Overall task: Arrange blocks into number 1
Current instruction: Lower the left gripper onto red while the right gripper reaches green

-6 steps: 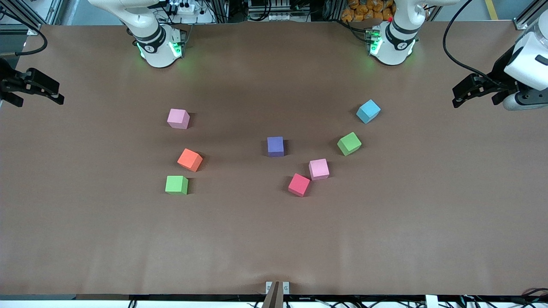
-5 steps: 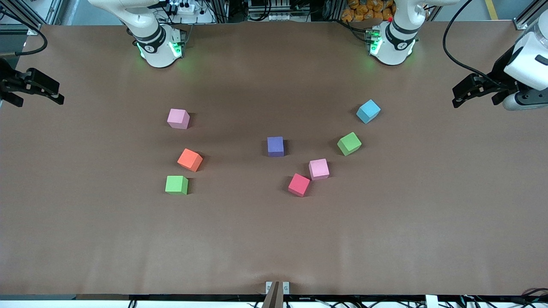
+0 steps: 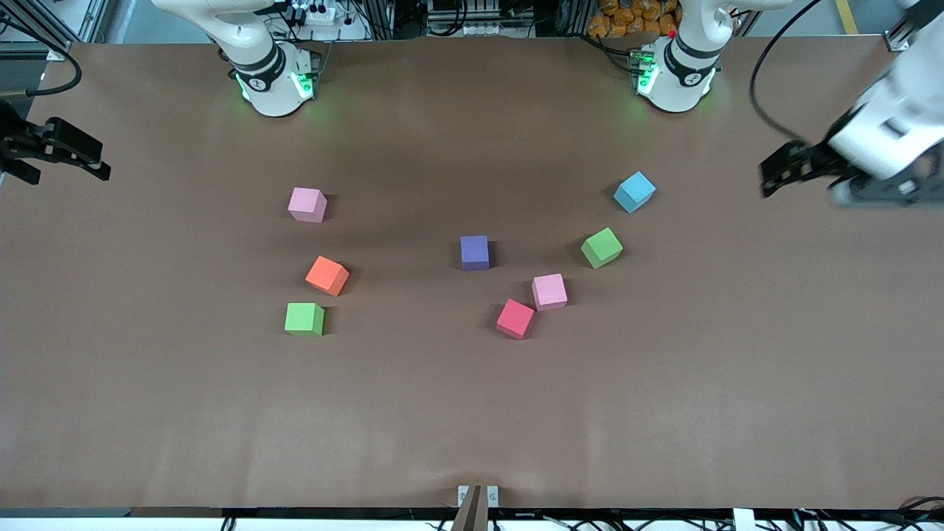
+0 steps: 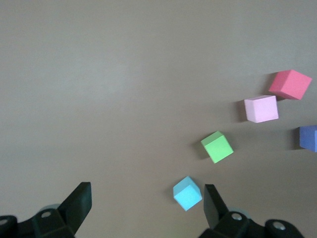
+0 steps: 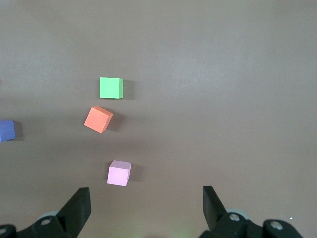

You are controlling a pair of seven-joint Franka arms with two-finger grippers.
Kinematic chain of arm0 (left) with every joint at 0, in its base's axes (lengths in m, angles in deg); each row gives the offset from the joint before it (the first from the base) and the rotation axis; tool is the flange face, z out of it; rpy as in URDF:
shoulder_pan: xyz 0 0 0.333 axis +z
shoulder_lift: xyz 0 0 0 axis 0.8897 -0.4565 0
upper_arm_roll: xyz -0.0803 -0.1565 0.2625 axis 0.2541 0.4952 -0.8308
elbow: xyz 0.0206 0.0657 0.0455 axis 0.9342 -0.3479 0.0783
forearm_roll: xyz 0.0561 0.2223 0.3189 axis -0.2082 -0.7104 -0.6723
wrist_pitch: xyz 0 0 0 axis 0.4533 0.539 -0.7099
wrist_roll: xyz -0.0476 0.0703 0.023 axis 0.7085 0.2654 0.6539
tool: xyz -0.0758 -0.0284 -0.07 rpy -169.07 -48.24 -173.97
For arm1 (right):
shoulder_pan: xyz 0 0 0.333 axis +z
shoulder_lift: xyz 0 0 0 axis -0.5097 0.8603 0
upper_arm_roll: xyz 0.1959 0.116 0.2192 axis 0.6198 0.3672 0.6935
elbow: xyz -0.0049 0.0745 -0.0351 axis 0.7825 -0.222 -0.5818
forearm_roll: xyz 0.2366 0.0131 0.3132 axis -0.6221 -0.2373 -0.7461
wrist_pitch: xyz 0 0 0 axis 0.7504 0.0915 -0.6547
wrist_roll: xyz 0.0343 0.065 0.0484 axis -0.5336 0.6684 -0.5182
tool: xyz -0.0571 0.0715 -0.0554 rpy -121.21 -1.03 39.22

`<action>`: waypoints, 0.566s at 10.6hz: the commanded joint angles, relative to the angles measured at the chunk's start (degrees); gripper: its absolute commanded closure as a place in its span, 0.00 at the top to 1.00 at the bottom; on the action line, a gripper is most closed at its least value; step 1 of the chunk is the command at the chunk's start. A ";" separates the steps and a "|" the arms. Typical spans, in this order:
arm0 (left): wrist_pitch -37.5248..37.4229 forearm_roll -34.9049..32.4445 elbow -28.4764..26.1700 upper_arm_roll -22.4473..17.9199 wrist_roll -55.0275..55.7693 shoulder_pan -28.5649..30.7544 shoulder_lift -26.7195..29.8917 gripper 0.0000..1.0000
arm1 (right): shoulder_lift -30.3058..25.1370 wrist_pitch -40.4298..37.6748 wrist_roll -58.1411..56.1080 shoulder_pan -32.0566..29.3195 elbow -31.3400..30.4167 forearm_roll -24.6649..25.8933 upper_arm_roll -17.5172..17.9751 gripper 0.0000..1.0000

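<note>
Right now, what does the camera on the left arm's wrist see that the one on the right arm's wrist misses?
Only the left wrist view shows the light blue block, a green block, a pink block and the red block, with the left gripper open over bare table. Only the right wrist view shows another green block, the orange block and another pink block, with the right gripper open too. Both catch the purple block at the picture's edge and the brown table.
</note>
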 commanded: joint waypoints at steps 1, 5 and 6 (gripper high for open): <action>7.25 -0.93 1.06 1.16 -1.20 -6.95 -8.79 1.00 | 1.68 -0.09 0.37 0.15 1.03 -0.92 -0.14 1.00; 20.70 4.84 2.37 1.61 2.82 -15.93 -21.37 1.00 | 11.86 6.92 0.98 2.95 0.94 -1.01 0.13 1.00; 23.95 6.79 3.59 1.53 3.62 -17.16 -24.79 1.00 | 15.11 9.81 1.07 3.92 0.77 -1.01 0.13 1.00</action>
